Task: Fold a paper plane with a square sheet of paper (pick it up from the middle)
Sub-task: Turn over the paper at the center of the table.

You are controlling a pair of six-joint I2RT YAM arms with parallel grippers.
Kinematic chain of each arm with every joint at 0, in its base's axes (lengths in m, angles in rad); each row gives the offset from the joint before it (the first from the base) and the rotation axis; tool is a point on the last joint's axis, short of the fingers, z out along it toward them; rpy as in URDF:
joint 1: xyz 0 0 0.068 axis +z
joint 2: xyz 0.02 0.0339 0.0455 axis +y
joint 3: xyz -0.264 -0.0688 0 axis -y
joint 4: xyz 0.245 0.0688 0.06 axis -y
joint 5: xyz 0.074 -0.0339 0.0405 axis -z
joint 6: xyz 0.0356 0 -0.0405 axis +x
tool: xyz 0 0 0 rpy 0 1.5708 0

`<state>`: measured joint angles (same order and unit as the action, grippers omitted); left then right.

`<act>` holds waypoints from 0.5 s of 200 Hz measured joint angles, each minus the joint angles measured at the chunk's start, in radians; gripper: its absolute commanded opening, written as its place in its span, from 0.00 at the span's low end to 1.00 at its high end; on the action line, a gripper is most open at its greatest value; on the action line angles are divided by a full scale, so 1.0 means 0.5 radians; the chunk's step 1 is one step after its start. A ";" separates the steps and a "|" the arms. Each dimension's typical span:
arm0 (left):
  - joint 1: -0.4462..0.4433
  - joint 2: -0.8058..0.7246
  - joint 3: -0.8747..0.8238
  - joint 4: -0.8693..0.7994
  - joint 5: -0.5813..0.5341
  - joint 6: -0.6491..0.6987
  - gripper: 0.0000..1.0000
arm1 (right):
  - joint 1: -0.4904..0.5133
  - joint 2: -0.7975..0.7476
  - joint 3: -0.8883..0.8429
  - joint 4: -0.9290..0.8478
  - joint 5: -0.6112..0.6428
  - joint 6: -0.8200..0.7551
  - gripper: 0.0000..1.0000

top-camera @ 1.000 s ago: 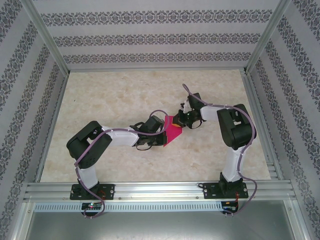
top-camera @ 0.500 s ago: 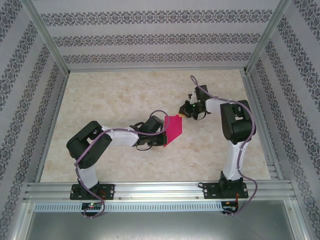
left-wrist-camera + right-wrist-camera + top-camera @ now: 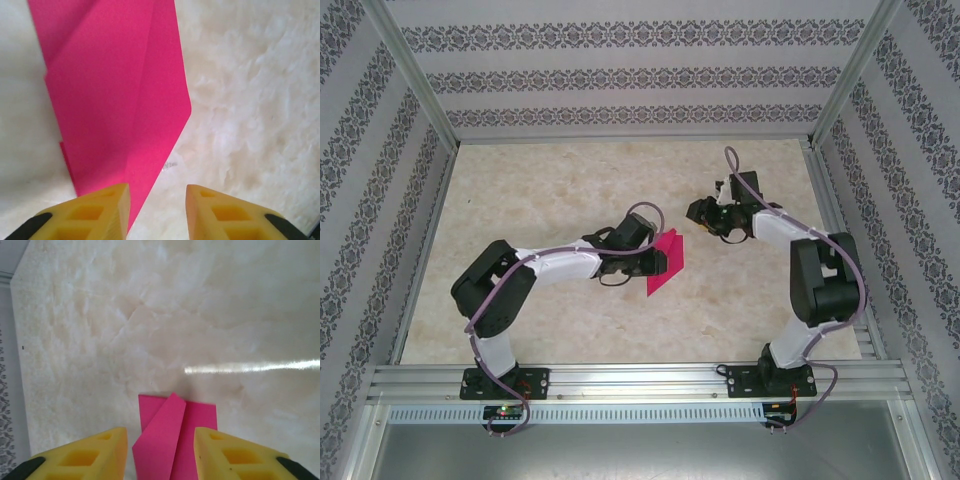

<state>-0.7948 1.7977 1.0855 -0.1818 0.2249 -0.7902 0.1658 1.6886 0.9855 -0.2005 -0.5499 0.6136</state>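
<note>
The magenta-pink sheet of paper (image 3: 667,266) lies folded on the marble table, a diagonal flap laid over its layers. My left gripper (image 3: 657,261) sits at its left edge. In the left wrist view the paper (image 3: 115,100) stretches away to the upper left; my left gripper (image 3: 157,205) is open, and the paper's edge runs under the left finger (image 3: 100,212) with bare table in the gap. My right gripper (image 3: 699,211) hangs to the right of the paper and apart from it. In the right wrist view it (image 3: 161,447) is open, with the folded paper (image 3: 172,440) lying beyond the fingertips.
The pale marble tabletop (image 3: 550,190) is boxed in by patterned walls (image 3: 620,80) and aluminium posts. A metal rail (image 3: 640,378) carrying both arm bases runs along the near edge. A bright glare streak (image 3: 250,367) crosses the table.
Both grippers have opened and let go of the paper. The right gripper has drawn back to the right and farther away. The left wrist has shifted slightly away, and the paper has settled.
</note>
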 measured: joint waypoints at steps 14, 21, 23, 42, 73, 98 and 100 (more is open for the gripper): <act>0.048 -0.050 -0.006 0.002 -0.038 -0.008 0.43 | 0.036 -0.043 -0.091 0.013 0.006 0.039 0.44; 0.074 -0.076 -0.016 0.002 -0.060 -0.013 0.43 | 0.063 -0.043 -0.126 0.014 0.007 0.053 0.44; 0.082 -0.085 -0.020 0.002 -0.061 -0.015 0.43 | 0.076 -0.043 -0.137 0.014 0.008 0.062 0.44; 0.148 -0.142 -0.071 0.019 -0.098 -0.047 0.47 | 0.182 -0.038 -0.217 0.014 0.013 0.105 0.44; 0.236 -0.159 -0.212 0.082 -0.101 -0.117 0.55 | 0.338 0.035 -0.240 0.070 -0.002 0.176 0.41; 0.272 -0.159 -0.293 0.088 -0.095 -0.144 0.61 | 0.402 0.102 -0.238 0.105 -0.002 0.207 0.38; 0.275 -0.159 -0.294 0.089 -0.095 -0.148 0.62 | 0.403 0.105 -0.238 0.106 -0.002 0.208 0.38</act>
<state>-0.6571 1.7180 0.9382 -0.1375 0.1776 -0.8642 0.3672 1.7412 0.8665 -0.1474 -0.5507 0.7174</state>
